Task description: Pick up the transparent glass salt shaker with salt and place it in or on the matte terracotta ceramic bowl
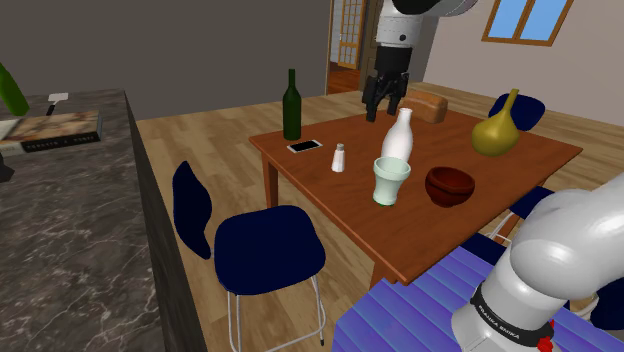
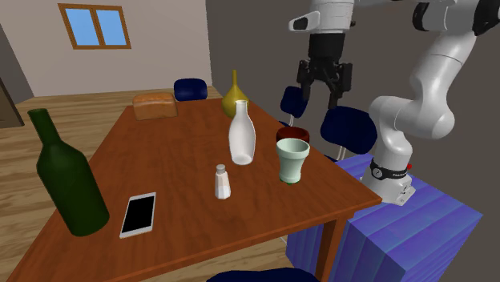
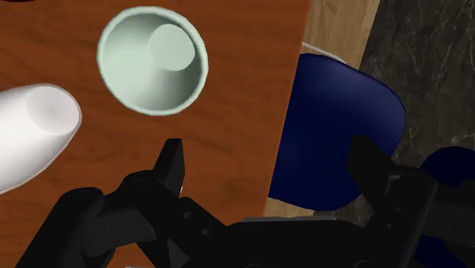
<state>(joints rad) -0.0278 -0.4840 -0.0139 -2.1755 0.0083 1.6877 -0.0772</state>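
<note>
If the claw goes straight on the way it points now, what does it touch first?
Most likely the table close to its edge, beside the pale cup. In the wrist view the open claw straddles that edge, so it might instead reach the blue chair. Depth is unclear.

The tabletop (image 1: 330, 195) is rendered as smooth polished wood, the floor (image 1: 200, 130) as wooden planks, the green bottle (image 2: 68, 180) as glossy glass, the cup (image 3: 129, 68) as matt.
</note>
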